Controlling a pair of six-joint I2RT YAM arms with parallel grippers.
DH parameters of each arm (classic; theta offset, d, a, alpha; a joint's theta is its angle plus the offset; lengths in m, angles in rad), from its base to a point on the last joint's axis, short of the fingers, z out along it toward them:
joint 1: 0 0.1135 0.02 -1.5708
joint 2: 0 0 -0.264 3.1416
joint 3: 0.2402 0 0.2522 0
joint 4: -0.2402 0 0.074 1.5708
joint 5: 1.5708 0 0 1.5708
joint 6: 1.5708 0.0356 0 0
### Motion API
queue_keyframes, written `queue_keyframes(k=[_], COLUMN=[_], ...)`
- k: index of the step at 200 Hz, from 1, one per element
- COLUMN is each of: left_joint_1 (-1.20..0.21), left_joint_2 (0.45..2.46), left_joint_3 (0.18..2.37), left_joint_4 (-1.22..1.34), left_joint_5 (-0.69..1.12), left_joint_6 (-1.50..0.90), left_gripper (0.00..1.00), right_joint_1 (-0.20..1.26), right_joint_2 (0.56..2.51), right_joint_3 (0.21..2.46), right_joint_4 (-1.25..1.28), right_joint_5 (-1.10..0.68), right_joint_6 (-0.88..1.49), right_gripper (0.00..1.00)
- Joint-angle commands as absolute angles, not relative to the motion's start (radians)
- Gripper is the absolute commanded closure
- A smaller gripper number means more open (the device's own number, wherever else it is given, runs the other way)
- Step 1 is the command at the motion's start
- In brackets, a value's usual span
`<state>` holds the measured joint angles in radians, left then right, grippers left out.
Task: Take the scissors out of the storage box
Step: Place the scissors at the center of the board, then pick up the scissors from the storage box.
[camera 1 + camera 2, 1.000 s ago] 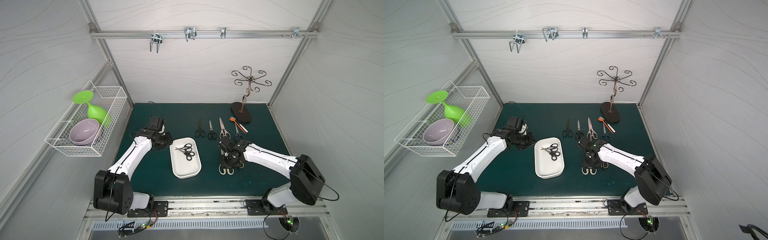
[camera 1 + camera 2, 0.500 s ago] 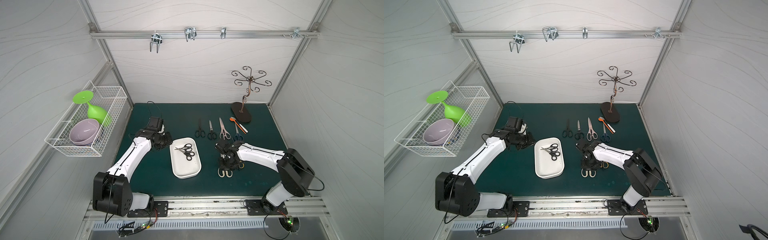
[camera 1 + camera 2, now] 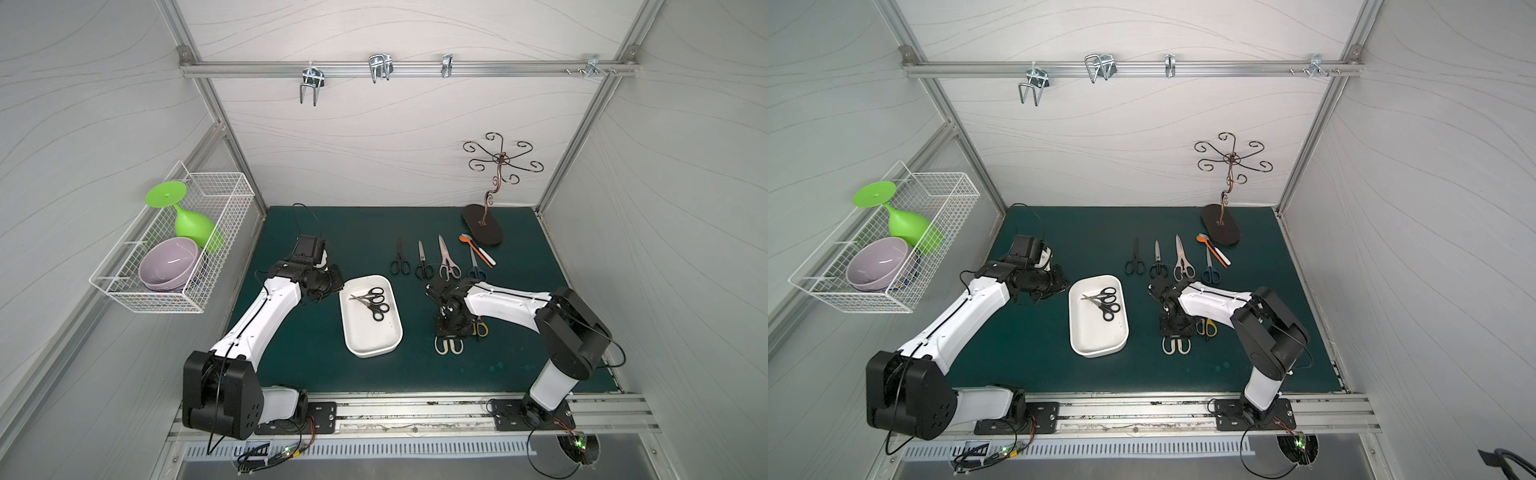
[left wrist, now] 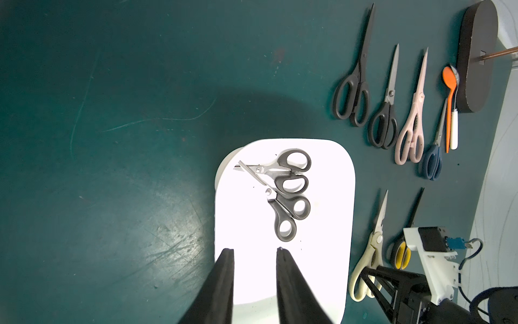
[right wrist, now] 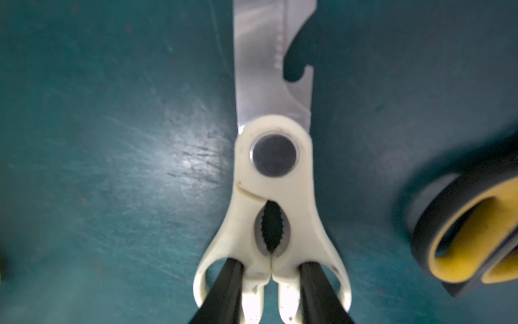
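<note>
The white storage box [image 3: 370, 336] [image 3: 1096, 332] lies mid-mat and holds two black-handled scissors [image 3: 371, 302] [image 4: 286, 190], crossed over each other. My left gripper [image 3: 328, 286] [image 4: 253, 251] hangs open at the box's far left corner, with nothing between its fingers. To the right of the box, the cream-handled scissors [image 3: 449, 345] [image 5: 274, 174] lie flat on the mat. My right gripper [image 3: 451, 328] [image 5: 270, 263] points down on them, one finger through each handle loop, shut on the inner handle bars. Yellow-handled scissors [image 3: 481, 329] [image 5: 462, 252] lie beside it.
Further back on the mat lie two black scissors [image 3: 400, 259] [image 3: 423, 264], a pink pair [image 3: 446, 259] and a blue pair [image 3: 475, 266] in a row. Orange and white spoons [image 3: 478, 251] and a dark hook stand [image 3: 482, 224] sit at the back right. A wire basket [image 3: 174, 249] hangs on the left wall.
The right arm's elbow has swung left and inward while its gripper stays on the cream-handled scissors. The left arm has barely moved.
</note>
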<state>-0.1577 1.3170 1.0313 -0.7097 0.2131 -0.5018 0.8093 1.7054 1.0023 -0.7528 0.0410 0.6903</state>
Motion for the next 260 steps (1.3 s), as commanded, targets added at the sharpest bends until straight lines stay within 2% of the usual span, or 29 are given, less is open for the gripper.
queue_keyframes(k=[1, 19, 36, 95, 140, 193, 260], left_joint_1=[-0.152, -0.15, -0.151, -0.144, -0.122, -0.068, 0.141], left_joint_2=[1.295, 1.294, 1.293, 1.285, 1.288, 1.295, 1.301], left_joint_3=[1.03, 1.028, 1.029, 1.028, 1.023, 0.995, 0.783], left_joint_4=[-0.719, -0.717, -0.715, -0.716, -0.709, -0.7, -0.585], left_joint_5=[0.199, 0.2, 0.204, 0.2, 0.226, 0.266, 0.537], left_joint_6=[-0.506, -0.508, -0.51, -0.512, -0.524, -0.601, -0.755], left_gripper=[0.71, 0.71, 0.71, 0.71, 0.71, 0.71, 0.71], right_joint_1=[0.8, 0.8, 0.8, 0.799, 0.798, 0.83, 0.993], right_joint_2=[1.721, 1.698, 1.674, 1.557, 1.497, 1.585, 1.811], right_joint_3=[1.004, 1.01, 1.029, 1.08, 1.176, 1.369, 1.504], right_joint_4=[-0.718, -0.726, -0.738, -0.771, -0.837, -0.778, -0.658], right_joint_5=[0.067, 0.075, 0.086, 0.127, 0.155, -0.018, -0.087], right_joint_6=[0.675, 0.676, 0.67, 0.655, 0.579, 0.429, 0.367], right_gripper=[0.71, 0.64, 0.61, 0.55, 0.56, 0.57, 0.68])
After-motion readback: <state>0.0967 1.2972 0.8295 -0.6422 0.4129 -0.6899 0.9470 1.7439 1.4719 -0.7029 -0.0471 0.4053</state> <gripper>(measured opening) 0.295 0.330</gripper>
